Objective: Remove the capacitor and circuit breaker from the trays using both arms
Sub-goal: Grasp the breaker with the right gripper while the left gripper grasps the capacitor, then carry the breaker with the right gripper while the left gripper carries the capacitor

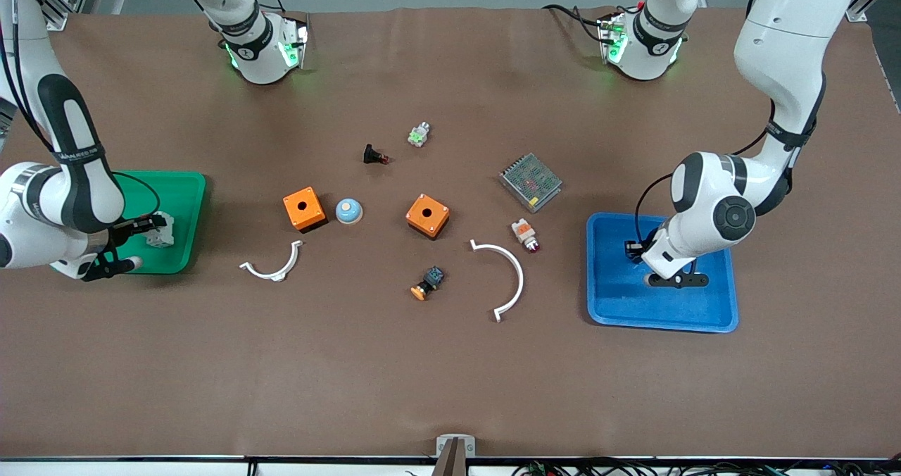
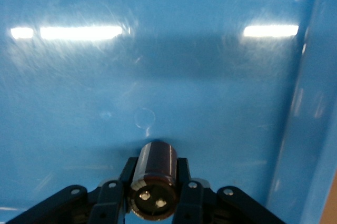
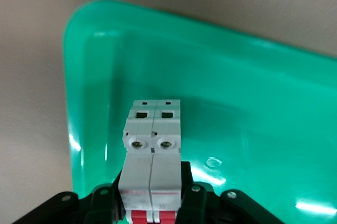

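I see right gripper (image 1: 137,240) clamped on circuit breaker (image 3: 151,153) in glossy green tray (image 1: 184,201) at right arm's end of table: pale boxy plastic, two screw terminals, red part cut off at frame edge. Left gripper (image 2: 154,192) pinches capacitor (image 2: 154,179) in scuffed blue tray (image 1: 612,300): dark smooth cylinder, two metal pins; seems just off tray floor, hard to judge

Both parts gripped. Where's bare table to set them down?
Bare brown table lies nearer the camera than the two white curved clips, and between each tray, green and blue, and those clips. The middle, around the orange boxes, is crowded.
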Tool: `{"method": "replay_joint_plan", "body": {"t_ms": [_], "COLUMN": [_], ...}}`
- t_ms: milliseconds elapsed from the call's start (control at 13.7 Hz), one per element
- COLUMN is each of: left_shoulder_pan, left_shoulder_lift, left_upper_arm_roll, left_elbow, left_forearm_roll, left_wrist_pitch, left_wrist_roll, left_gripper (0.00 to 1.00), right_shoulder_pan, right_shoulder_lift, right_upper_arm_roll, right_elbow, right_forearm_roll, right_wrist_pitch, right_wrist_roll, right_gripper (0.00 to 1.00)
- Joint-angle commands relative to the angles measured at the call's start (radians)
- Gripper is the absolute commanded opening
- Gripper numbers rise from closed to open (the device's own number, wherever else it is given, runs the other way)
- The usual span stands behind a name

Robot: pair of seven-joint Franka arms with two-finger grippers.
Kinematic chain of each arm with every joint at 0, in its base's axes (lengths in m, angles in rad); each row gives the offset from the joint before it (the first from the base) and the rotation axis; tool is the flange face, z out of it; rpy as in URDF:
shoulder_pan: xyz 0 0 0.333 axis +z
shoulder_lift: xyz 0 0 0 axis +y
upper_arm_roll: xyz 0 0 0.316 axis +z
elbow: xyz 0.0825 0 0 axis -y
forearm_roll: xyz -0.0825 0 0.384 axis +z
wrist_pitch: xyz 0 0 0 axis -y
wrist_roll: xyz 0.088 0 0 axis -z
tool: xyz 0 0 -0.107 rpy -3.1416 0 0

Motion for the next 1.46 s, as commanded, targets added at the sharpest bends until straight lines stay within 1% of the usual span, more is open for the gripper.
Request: {"method": "replay_joint_plan", "body": {"t_ms": [0, 146, 293, 439, 512, 585, 659, 805, 951, 1098, 1244, 1317, 1390], "left_shoulder_pan": [0.007, 0.001, 0.002, 0.002, 0.001, -0.004, -0.019, -0.114, -0.194, -0.280, -0.335, -0.360, -0.393], "left_shoulder_lift": [-0.093, -0.179, -0.245, -0.259, -0.256, -0.244, -0.232, -0.171, -0.100, -0.010, 0.098, 0.141, 0.178], "left_upper_arm_roll": [-0.004, -0.013, -0.074, -0.152, -0.198, -0.241, -0.272, -0.283, -0.280, -0.275, -0.275, -0.277, -0.277], "left_elbow": [-0.008, -0.005, -0.016, -0.030, -0.027, -0.021, -0.013, 0.011, 0.053, 0.119, 0.214, 0.249, 0.275], "left_forearm_roll": [-0.002, -0.002, -0.002, -0.002, -0.002, -0.001, 0.002, 0.011, 0.012, 0.063, 0.158, 0.194, 0.212], "left_wrist_pitch": [-0.059, -0.157, -0.212, -0.217, -0.217, -0.210, -0.200, -0.147, -0.095, -0.073, -0.071, -0.071, -0.071], "left_wrist_roll": [0.010, -0.007, -0.048, -0.141, -0.221, -0.305, -0.371, -0.543, -0.677, -0.813, -0.988, -1.059, -1.129], "left_gripper": [0.00, 0.00, 0.00, 0.00, 0.00, 0.00, 0.00, 0.00, 0.00, 0.00, 0.00, 0.00, 0.00], "right_shoulder_pan": [0.019, 0.031, 0.105, 0.198, 0.244, 0.296, 0.326, 0.387, 0.456, 0.464, 0.484, 0.501, 0.504], "right_shoulder_lift": [-0.074, -0.106, -0.106, -0.102, -0.096, -0.077, -0.057, -0.008, 0.033, 0.076, 0.111, 0.127, 0.133], "right_upper_arm_roll": [0.047, 0.081, 0.094, 0.103, 0.100, 0.098, 0.098, 0.100, 0.098, 0.098, 0.097, 0.094, 0.094], "right_elbow": [0.089, 0.152, 0.195, 0.221, 0.235, 0.246, 0.258, 0.258, 0.257, 0.257, 0.243, 0.235, 0.226], "right_forearm_roll": [0.056, 0.153, 0.184, 0.204, 0.242, 0.256, 0.258, 0.265, 0.261, 0.264, 0.262, 0.259, 0.261], "right_wrist_pitch": [-0.146, -0.237, -0.257, -0.248, -0.242, -0.225, -0.184, -0.099, -0.018, 0.043, 0.103, 0.117, 0.128], "right_wrist_roll": [-0.012, 0.041, 0.221, 0.419, 0.516, 0.582, 0.647, 0.806, 0.909, 0.930, 0.933, 0.939, 0.939], "right_gripper": [0.03, 0.03, 0.03, 0.03, 0.03, 0.03, 0.03, 0.04, 0.04, 0.05, 0.08, 0.11, 0.17]}}
